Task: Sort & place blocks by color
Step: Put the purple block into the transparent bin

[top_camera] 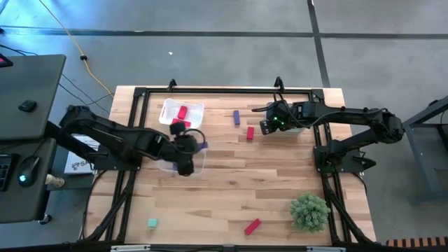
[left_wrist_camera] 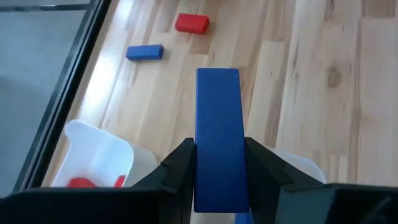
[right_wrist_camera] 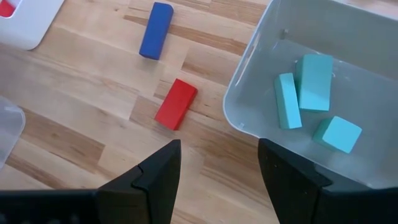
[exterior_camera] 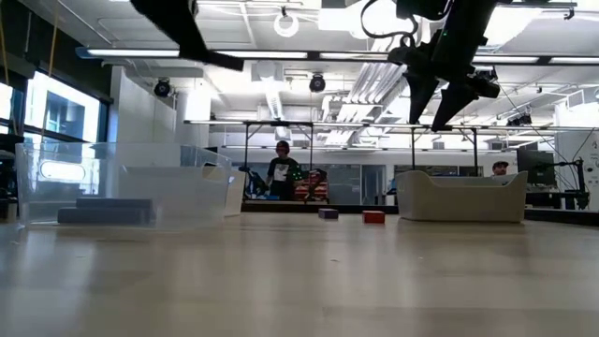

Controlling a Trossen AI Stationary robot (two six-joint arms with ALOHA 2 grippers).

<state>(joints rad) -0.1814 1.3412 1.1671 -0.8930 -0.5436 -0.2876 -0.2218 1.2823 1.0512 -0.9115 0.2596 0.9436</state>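
Left tool [left_wrist_camera: 217,180] grips a blue bar block [left_wrist_camera: 217,137] roughly flat above the clear bin [top_camera: 194,162]; lower it well inside the walls before letting go. Right tool [right_wrist_camera: 217,165] hangs open, empty, beside the bin with teal blocks [right_wrist_camera: 311,93].

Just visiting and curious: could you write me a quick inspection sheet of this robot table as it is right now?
Surface: wooden table, mostly bare.
Job's things: blue block held; loose blue bar, red block; three teal blocks in a bin.
Clutter: green plant ball.
Grippers: left gripper shut on the blue block; right gripper open above the bin's edge.
Cables: yellow cable on the floor.
Surroundings: people behind the table.
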